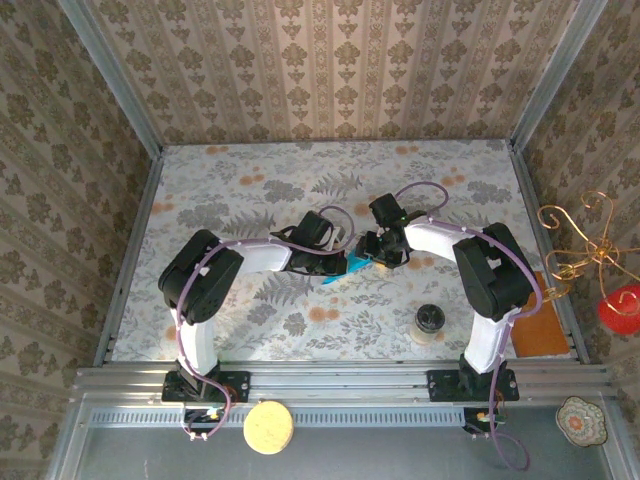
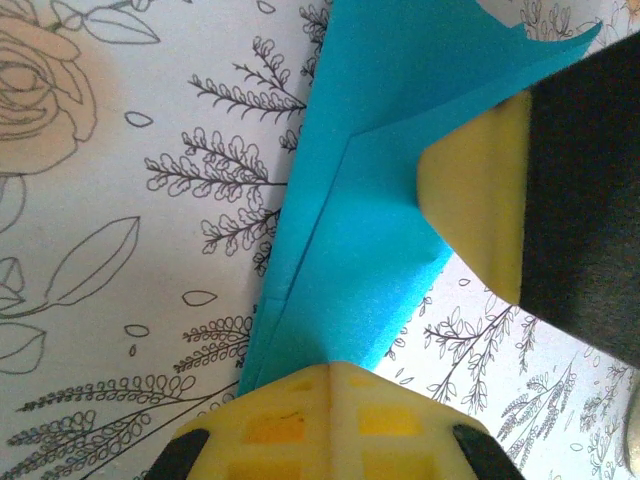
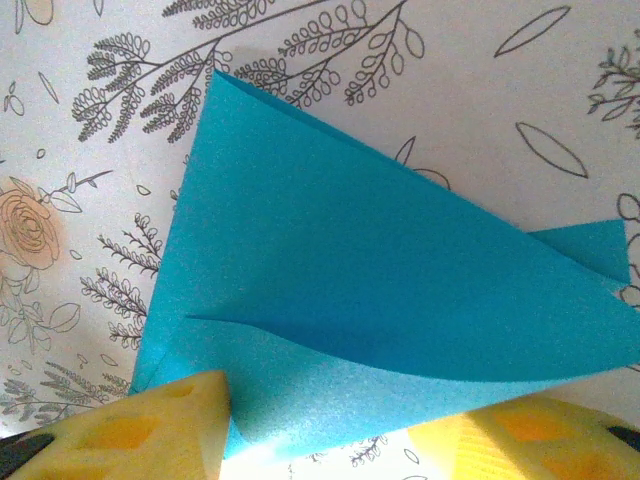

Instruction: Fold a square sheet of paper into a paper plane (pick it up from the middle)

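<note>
From above, the left gripper (image 1: 338, 262) and right gripper (image 1: 378, 248) meet nose to nose over the middle of the table (image 1: 250, 190). The partly folded square sheet of paper (image 1: 352, 266) bridges them.

In the left wrist view, the jaws are pressed together on the sheet's narrow end, and a crease runs away from them. This pinch should serve as the firm anchor.

In the right wrist view, the jaws stand apart with the loose, bulging fold lying between them. I judge they should close squarely across that fold, layers aligned, before any pressing.
</note>
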You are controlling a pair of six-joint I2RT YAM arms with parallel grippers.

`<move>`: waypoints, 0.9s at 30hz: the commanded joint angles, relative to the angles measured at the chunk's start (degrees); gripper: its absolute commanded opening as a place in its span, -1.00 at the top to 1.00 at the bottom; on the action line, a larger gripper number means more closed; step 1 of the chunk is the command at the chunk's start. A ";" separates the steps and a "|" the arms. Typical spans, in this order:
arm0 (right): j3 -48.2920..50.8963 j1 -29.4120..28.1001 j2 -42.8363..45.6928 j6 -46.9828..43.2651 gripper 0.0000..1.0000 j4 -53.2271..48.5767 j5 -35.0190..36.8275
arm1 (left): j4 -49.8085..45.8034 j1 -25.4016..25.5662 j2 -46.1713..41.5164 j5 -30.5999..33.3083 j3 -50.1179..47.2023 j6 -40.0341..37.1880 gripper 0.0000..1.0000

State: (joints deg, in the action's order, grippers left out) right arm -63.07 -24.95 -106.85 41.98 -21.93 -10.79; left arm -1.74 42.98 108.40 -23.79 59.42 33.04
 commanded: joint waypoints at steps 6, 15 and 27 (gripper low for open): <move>1.82 -0.82 -10.09 -1.37 -0.12 4.55 1.73 | -1.30 -0.80 1.12 0.59 0.92 1.24 0.88; 2.71 0.03 -7.62 -4.36 -0.20 7.06 -2.79 | -1.11 -1.13 -0.71 0.33 0.57 1.33 0.86; 6.71 0.95 -3.73 -10.02 -0.42 10.89 -7.25 | -0.08 -1.50 0.55 -0.29 -0.18 2.21 0.86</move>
State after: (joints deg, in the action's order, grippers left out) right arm -59.48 -23.24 -104.60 35.44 -16.86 -17.30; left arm -1.69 41.85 108.71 -23.79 59.40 34.37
